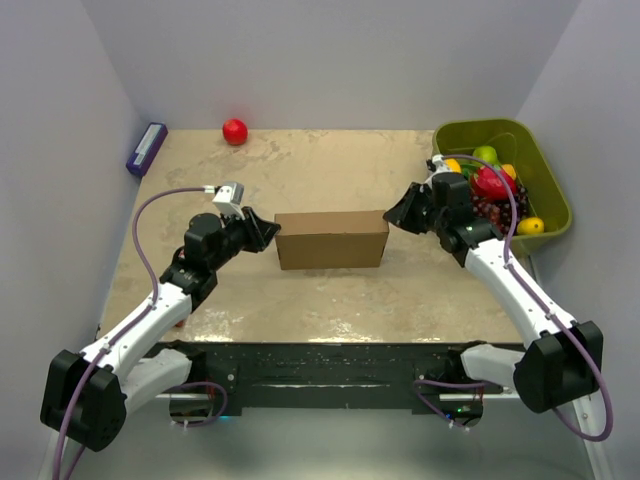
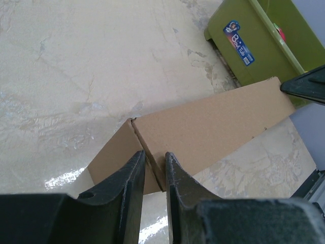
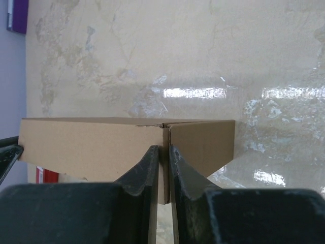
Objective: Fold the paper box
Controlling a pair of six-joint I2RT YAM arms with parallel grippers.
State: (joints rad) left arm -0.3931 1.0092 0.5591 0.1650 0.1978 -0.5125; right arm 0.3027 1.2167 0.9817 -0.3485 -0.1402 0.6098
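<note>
Black fingers point(image 2: 133, 188) of the left gripper point(image 2: 155, 156) fill the bottom of the left wrist view, drawn close with only a thin slot between them. An upright corner edge of the plain brown cardboard paper box point(image 2: 213, 127) runs down into that slot, so this pincer is pinching the cardboard at that corner. The right wrist view shows the same from the other end: the right gripper point(image 3: 163, 150) has its two dark fingers pressed nearly together, with a corner edge of the paper box caught in the narrow gap. From overhead, the paper box rests on the pale, marbled table point(image 1: 330, 165) near its middle. It is a low rectangular block with its top closed and its long side running left to right. The left gripper touches its left end and the right gripper its right end, both arms reaching in from the near edge. A green plastic bin point(image 1: 550, 178) sits at the far right corner, apart from the box and just behind the right arm, and holds mixed fruit point(image 1: 492, 183) in red, green, yellow and dark purple. A small red ball point(image 1: 235, 131) lies by the back wall, left of centre. A flat purple box point(image 1: 146, 148) lies against the left wall at the far left corner.
</note>
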